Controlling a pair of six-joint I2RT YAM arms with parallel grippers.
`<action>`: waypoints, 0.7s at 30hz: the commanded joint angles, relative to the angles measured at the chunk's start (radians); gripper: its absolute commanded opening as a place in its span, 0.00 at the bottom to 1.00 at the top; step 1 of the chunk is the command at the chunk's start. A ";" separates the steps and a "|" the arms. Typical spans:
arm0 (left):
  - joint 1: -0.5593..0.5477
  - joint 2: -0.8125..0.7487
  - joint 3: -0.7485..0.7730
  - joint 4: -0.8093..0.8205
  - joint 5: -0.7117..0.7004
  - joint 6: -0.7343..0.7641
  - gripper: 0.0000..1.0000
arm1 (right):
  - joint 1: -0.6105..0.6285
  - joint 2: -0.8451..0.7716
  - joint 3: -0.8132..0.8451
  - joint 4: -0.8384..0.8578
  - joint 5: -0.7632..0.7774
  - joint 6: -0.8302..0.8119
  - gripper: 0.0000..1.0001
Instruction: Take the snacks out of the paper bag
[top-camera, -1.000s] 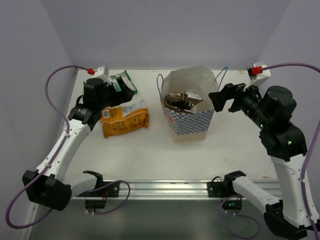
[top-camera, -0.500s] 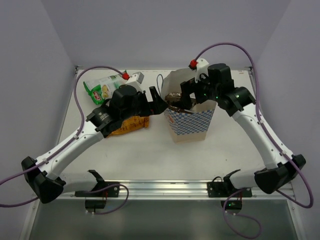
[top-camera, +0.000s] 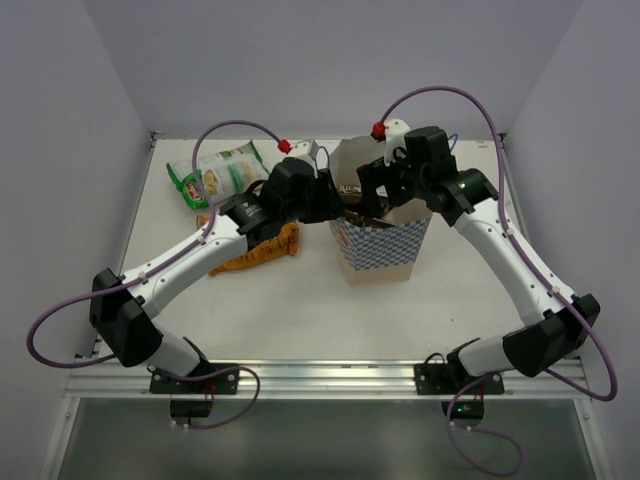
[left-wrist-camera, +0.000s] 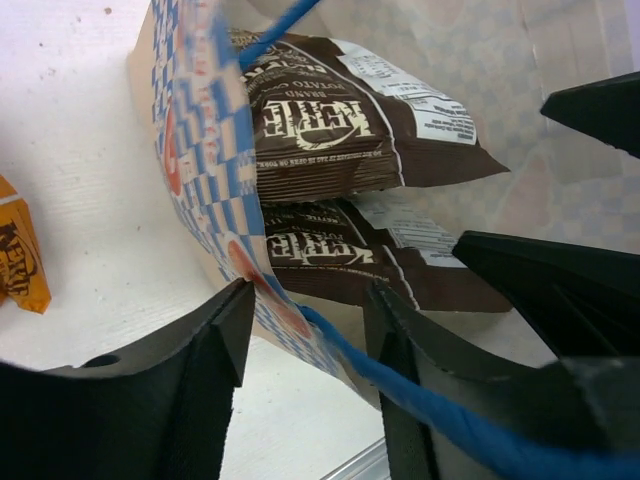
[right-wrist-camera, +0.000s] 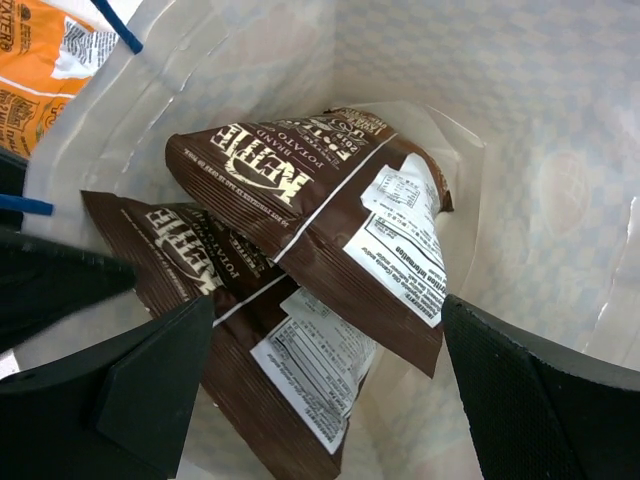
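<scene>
The paper bag (top-camera: 385, 250) stands upright mid-table with its mouth open. Two dark brown snacks (right-wrist-camera: 300, 200) (right-wrist-camera: 200, 290) lie overlapping inside it, also seen in the left wrist view (left-wrist-camera: 330, 120). My left gripper (top-camera: 328, 205) (left-wrist-camera: 305, 335) straddles the bag's left rim (left-wrist-camera: 200, 130) and blue cord (left-wrist-camera: 420, 390), jaws half-narrowed with a gap still between them. My right gripper (top-camera: 378, 192) (right-wrist-camera: 345, 390) hangs wide open in the bag's mouth, above the brown packets and touching neither. A green-and-white snack (top-camera: 215, 175) and an orange one (top-camera: 262, 252) lie on the table to the left.
The two arms nearly meet over the bag's mouth. In the right wrist view, my left gripper's dark finger (right-wrist-camera: 50, 285) shows at the bag's left wall. The orange packet lies partly under my left arm. A metal rail (top-camera: 320, 375) runs along the near edge.
My left arm has swung from the far left to the bag's left rim, its jaws narrowing. My right arm has moved down from over the bag's right rim into its mouth.
</scene>
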 joint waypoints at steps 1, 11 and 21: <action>-0.006 0.005 0.046 0.014 -0.001 0.006 0.51 | 0.005 -0.057 0.017 0.018 0.038 0.005 0.99; -0.004 0.017 0.117 -0.080 -0.016 0.081 0.02 | 0.005 -0.087 0.005 0.023 0.026 0.002 0.99; 0.008 0.118 0.502 -0.400 -0.036 0.559 0.00 | 0.072 -0.124 0.003 0.009 -0.074 -0.005 0.99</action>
